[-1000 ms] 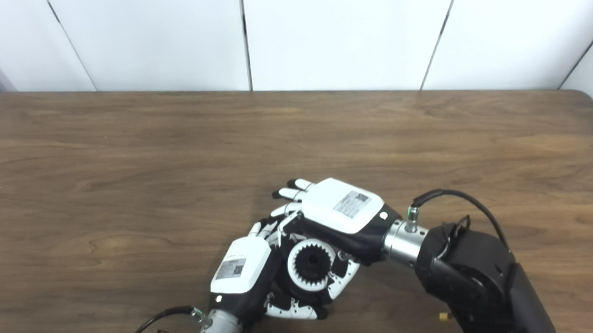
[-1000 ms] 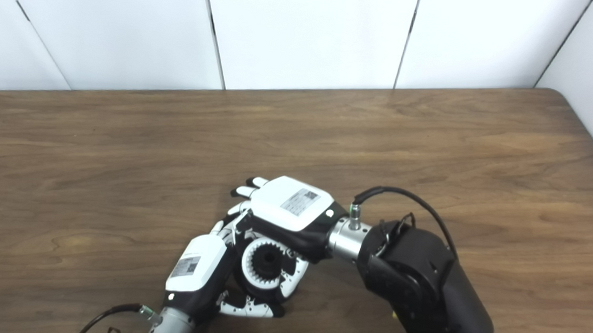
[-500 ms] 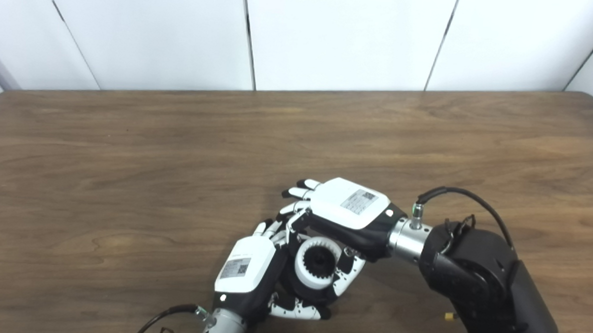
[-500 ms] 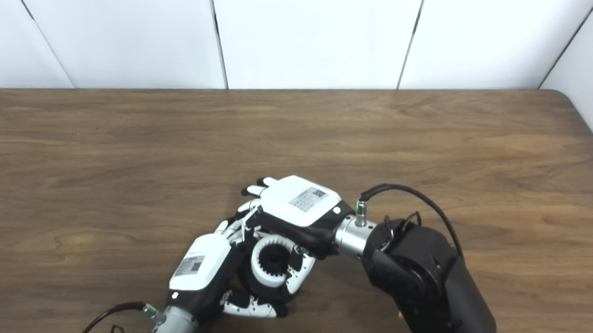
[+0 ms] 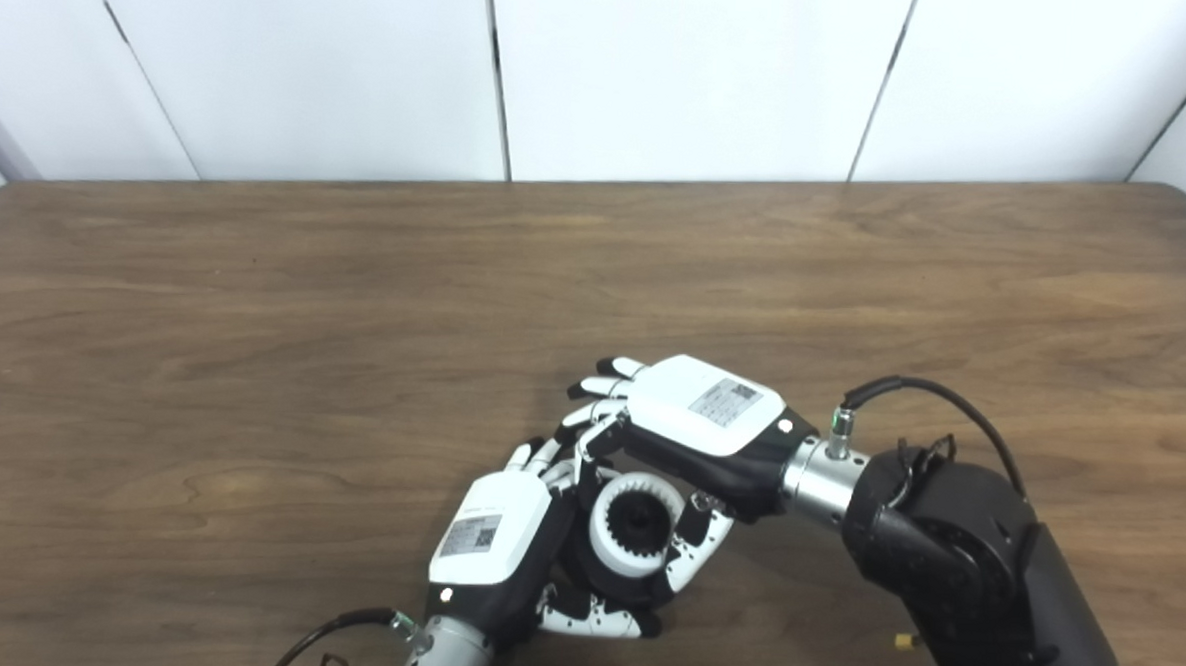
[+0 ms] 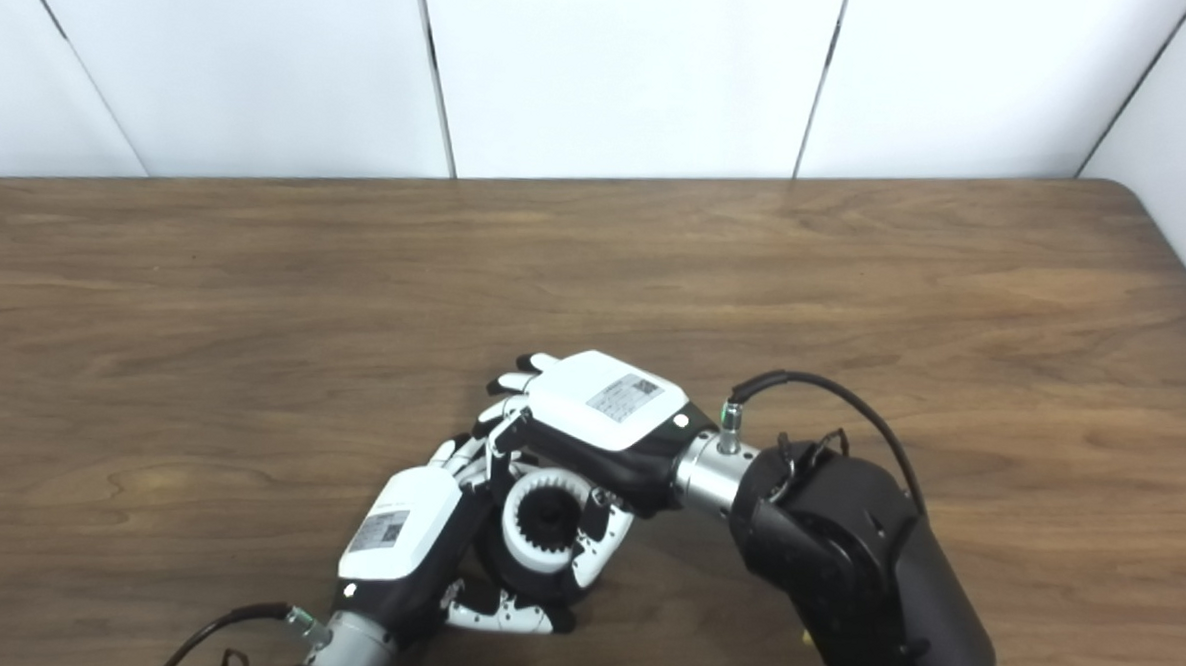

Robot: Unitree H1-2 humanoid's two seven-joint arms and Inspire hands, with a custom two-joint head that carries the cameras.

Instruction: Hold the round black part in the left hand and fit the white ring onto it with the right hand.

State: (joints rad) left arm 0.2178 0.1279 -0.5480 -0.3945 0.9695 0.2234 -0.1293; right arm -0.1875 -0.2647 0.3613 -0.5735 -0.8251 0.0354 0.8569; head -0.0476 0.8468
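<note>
My left hand (image 5: 492, 539) comes up from the bottom edge and is shut on the round black part (image 5: 637, 523), whose toothed black centre faces up. The white ring (image 5: 604, 530), toothed on its inside, sits around that black centre. My right hand (image 5: 701, 423) reaches in from the right, palm down, just above and behind the ring. Its thumb (image 5: 695, 553) lies against the ring's right side and its fingers (image 5: 588, 438) curl over the far side, so it is shut on the ring. The lower body of the black part is mostly hidden by both hands.
The brown wooden table (image 5: 252, 338) stretches wide on all sides of the hands. White wall panels (image 5: 684, 77) stand behind its far edge. A black cable (image 5: 911, 392) loops over the right wrist.
The whole picture shifted slightly at first. My right hand and forearm have drifted a little to the right and lower over the ring. The left hand keeps its hold in place.
</note>
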